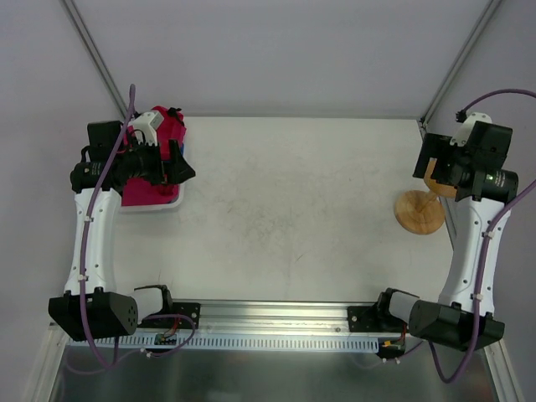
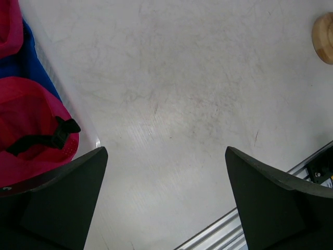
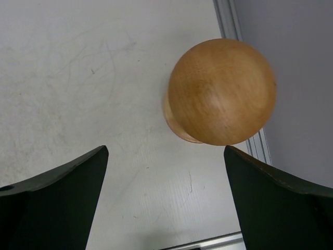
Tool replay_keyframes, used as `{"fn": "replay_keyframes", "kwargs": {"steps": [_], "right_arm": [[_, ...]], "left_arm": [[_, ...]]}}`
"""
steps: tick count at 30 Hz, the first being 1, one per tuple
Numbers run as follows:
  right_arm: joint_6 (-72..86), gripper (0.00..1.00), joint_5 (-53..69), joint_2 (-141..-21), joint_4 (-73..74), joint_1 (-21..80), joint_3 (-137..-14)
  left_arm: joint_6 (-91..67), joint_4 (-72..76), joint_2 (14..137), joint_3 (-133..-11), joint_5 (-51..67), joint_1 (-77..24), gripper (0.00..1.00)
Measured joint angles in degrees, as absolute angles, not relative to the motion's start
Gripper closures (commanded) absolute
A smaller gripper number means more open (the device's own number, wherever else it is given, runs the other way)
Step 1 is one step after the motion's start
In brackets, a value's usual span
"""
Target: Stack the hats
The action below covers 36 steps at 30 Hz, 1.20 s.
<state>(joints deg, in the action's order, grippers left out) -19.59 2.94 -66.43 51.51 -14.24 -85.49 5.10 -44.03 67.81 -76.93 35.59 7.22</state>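
1. Presently, both arms hang above the counter (image 1: 293, 209) with nothing held. The left claw (image 2: 165, 151) is spread wide just beside the white basket (image 1: 151, 207). The right claw (image 3: 165, 148) is equally wide above the round wooden knob (image 3: 221, 91) at the counter's right edge.
2. Position of the hats: all that can be seen lie bunched in the basket at the far left. A pink hat (image 2: 31, 120) is uppermost, with its black strap (image 2: 44, 138) showing, and a blue hat (image 2: 31, 62) sits behind it. None is on the open counter yet.
3. Step in hand, as judged: the left claw is to fetch the top pink hat.
4. Recommended technique:
   - Swing the claw over the basket and come down on the crown or brim, not the thin strap.
   - Pinch one layer of cloth only, so the blue hat beneath is not dragged out.
   - Lift clear of the basket wall before moving sideways.
5. Writing: no brand, label or lettering is legible on the hats, basket or knob.
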Motion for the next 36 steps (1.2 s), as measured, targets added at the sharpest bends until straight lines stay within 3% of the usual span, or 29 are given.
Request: {"fn": "replay_keyframes", "kwargs": {"steps": [18, 36], "right_arm": [[-24.64, 0.01, 7.03, -79.96, 56.18, -31.7, -91.18], [-30.2, 0.0, 17.74, -90.19, 57.56, -33.52, -97.01]], "left_arm": [[7.11, -44.03, 70.24, -81.3, 43.27, 7.22, 0.01], [7.09, -44.05, 71.2, -81.3, 44.62, 7.22, 0.01]]}}
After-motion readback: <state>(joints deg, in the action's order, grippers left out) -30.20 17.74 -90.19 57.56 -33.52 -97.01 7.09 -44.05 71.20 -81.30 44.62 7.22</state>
